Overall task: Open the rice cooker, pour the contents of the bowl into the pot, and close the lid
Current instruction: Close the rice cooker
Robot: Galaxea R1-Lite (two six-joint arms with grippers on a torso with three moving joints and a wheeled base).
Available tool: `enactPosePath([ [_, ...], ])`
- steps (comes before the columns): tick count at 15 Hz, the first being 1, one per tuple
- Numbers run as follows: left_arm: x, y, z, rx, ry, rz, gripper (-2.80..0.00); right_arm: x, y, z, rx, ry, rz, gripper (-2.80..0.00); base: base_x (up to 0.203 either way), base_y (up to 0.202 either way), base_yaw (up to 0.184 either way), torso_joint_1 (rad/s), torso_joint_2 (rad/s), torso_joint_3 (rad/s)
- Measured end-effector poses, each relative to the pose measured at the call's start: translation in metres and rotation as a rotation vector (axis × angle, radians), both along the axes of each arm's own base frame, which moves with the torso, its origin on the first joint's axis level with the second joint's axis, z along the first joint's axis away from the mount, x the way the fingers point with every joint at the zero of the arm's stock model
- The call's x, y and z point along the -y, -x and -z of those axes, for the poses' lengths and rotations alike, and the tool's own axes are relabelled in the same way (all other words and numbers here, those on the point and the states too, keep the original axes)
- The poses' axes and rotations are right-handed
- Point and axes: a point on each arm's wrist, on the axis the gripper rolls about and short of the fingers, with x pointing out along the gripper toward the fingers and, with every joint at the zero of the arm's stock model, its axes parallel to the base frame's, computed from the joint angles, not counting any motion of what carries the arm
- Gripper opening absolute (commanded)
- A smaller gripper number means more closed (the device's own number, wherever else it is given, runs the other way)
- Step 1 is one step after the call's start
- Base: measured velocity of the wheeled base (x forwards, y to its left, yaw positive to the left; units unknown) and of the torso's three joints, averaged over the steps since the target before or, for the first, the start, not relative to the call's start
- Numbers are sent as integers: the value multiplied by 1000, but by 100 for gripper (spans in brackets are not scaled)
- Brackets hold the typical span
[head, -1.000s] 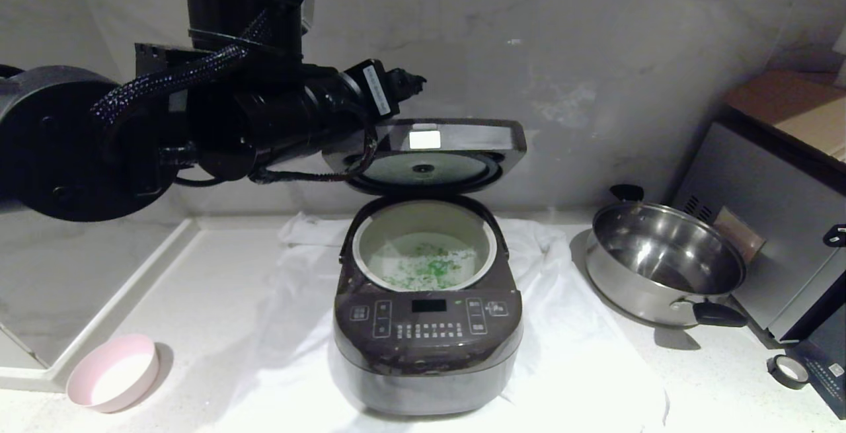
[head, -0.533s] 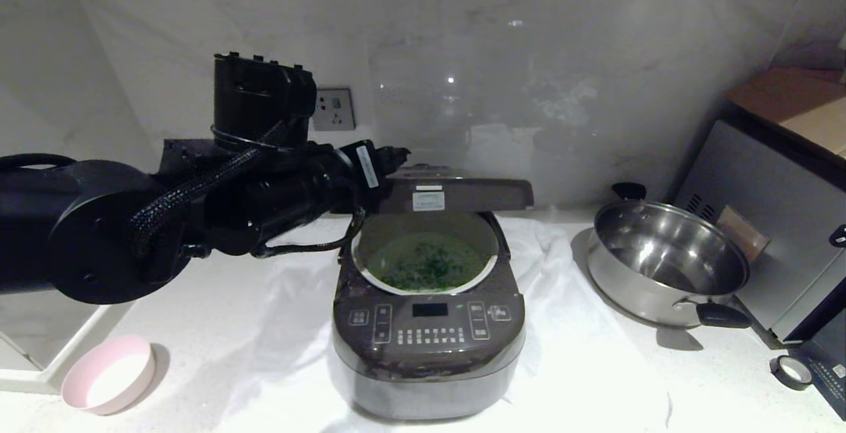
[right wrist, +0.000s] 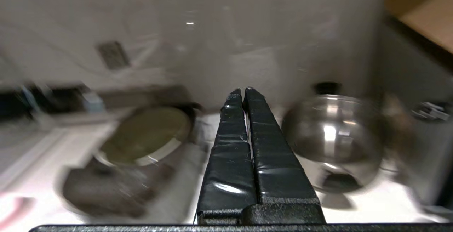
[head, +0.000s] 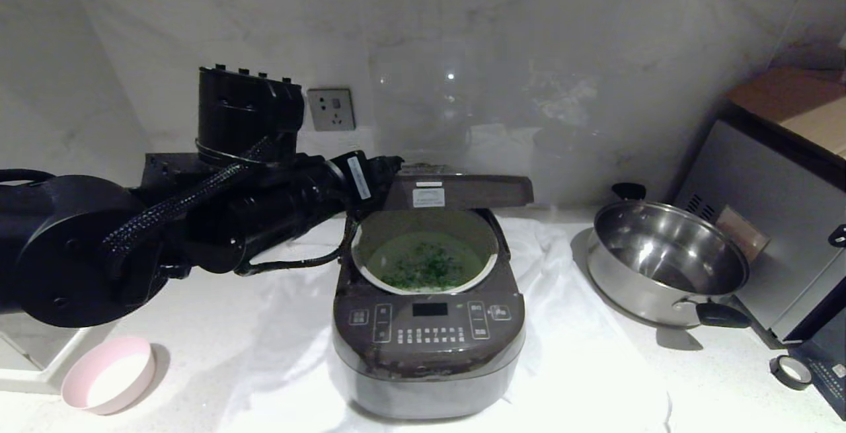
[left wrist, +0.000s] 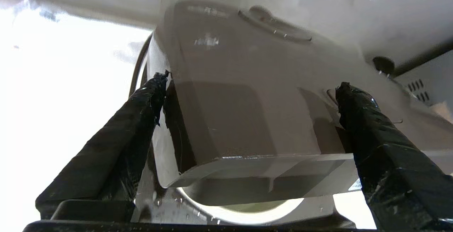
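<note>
The dark brown rice cooker [head: 429,334] stands on a white cloth. Its lid [head: 462,192] is still tilted up, about half open. Green contents [head: 423,268] lie in the pot. My left gripper [head: 394,167] is at the lid's left front corner. In the left wrist view this gripper [left wrist: 251,94] is open, its fingers [left wrist: 145,104] spread wide across the lid's top [left wrist: 240,94]. The pink bowl [head: 109,373] sits empty at the front left. My right gripper [right wrist: 243,91] is shut on nothing, in the air facing the gap between cooker [right wrist: 116,175] and pan.
A steel pan [head: 667,261] with black handles stands right of the cooker, and a silver appliance [head: 773,221] beyond it. A tape roll [head: 790,370] lies at the front right. The cloth [head: 581,354] spreads round the cooker. A wall socket [head: 330,109] is behind my left arm.
The lid has swung down from steeply raised to about half open. My left arm came down with it. In the last half second the lid has barely moved.
</note>
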Motion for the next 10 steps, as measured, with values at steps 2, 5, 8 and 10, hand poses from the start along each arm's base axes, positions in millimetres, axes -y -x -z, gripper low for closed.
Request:
enactPosePath([
  [2,0,2,3,-10,0,2,0,-1,-36,-33,-57,-53,-52,-280,0,0,0,0,0,0],
  [5,-2,7,10,-30,-14,8,0,-5,-111,-70,-178,-170,-120,-280,0,0,0,0,0,0],
  [8,-4,10,16,-47,-27,7,0,-24,-187,-74,-378,-270,-214,-280,0,0,0,0,0,0],
  [10,-6,13,19,-57,-35,7,0,-51,-232,-59,-537,-316,-285,-280,0,0,0,0,0,0],
])
